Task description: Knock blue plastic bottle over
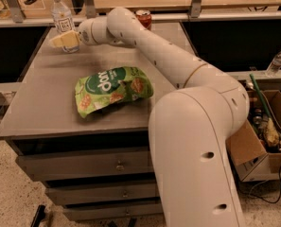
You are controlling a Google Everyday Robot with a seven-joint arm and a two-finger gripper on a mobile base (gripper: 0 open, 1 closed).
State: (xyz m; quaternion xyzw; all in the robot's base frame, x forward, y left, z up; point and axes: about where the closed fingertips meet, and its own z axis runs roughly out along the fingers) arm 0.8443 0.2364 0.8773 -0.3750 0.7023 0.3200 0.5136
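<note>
The blue plastic bottle (61,16) is clear with a white cap and a white-and-blue label. It stands upright at the far left corner of the grey table (45,103). My gripper (64,39) is at the end of the white arm (149,46), which reaches across the table. It sits low in front of the bottle's base and overlaps it in this view. I cannot tell whether it touches the bottle.
A green snack bag (112,89) lies in the middle of the table. A red can (143,17) stands at the far edge behind the arm. A smaller clear bottle (276,62) and a cardboard box (260,141) are off to the right. Drawers sit below the tabletop.
</note>
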